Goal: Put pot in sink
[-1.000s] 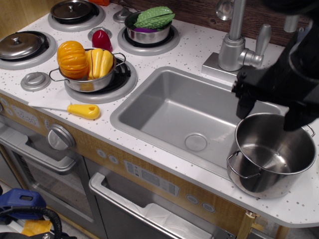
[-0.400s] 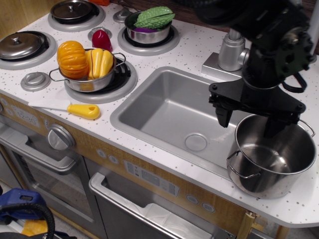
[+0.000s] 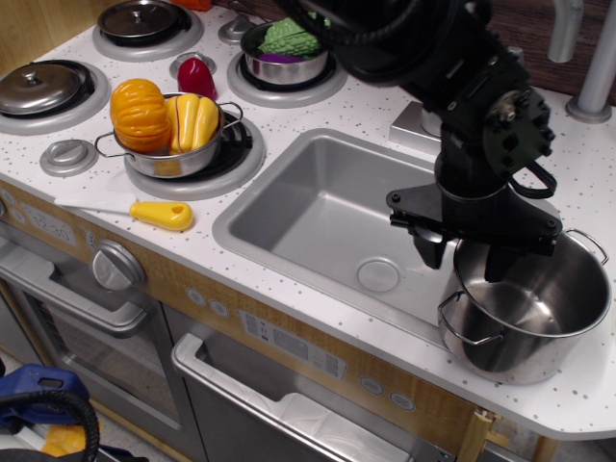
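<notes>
Since the earlier frames the black gripper (image 3: 466, 255) has swung in from the right and dropped over the pot (image 3: 525, 308), which has not shifted. Nearest of all, just right of the sink (image 3: 279, 217), the big shiny pot stands upright on the white speckled counter (image 3: 577, 395), its left loop handle at the basin's right edge. The gripper straddles the pot's far-left wall, fingers spread, one finger (image 3: 430, 252) outside over the sink and the other inside the rim; it is released, not clamped on the steel. Left of the sink, at the front, lies a yellow-handled knife (image 3: 144, 212). Behind it, still left of the sink, a smaller steel pot (image 3: 178, 154) holds orange and yellow toy vegetables. Farthest back, beyond the sink, a dark-rimmed pot (image 3: 279, 63) carries green and purple ones.
</notes>
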`<action>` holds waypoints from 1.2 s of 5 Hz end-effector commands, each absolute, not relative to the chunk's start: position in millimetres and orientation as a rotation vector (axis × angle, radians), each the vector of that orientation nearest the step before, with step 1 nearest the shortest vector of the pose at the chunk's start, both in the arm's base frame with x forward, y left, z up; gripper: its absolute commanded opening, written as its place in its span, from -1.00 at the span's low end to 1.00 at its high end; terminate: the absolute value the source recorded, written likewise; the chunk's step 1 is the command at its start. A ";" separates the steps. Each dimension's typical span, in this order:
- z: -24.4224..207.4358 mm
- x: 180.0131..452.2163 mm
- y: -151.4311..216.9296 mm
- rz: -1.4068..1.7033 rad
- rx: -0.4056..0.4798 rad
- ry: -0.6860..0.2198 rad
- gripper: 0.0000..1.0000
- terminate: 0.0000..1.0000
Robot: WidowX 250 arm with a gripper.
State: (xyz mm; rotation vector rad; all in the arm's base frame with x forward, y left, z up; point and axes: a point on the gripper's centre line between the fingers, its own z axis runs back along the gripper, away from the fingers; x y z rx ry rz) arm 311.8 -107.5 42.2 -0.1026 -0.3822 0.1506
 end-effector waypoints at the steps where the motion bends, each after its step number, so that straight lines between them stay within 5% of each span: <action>1: 44.0 317.8 -103.6 0.157 -0.141 -0.408 -1.00 -1.00; 4: 102.1 370.0 -52.5 -0.055 0.027 -0.375 -1.00 -1.00; 6: 78.7 378.0 2.5 -0.161 0.131 -0.473 -1.00 -1.00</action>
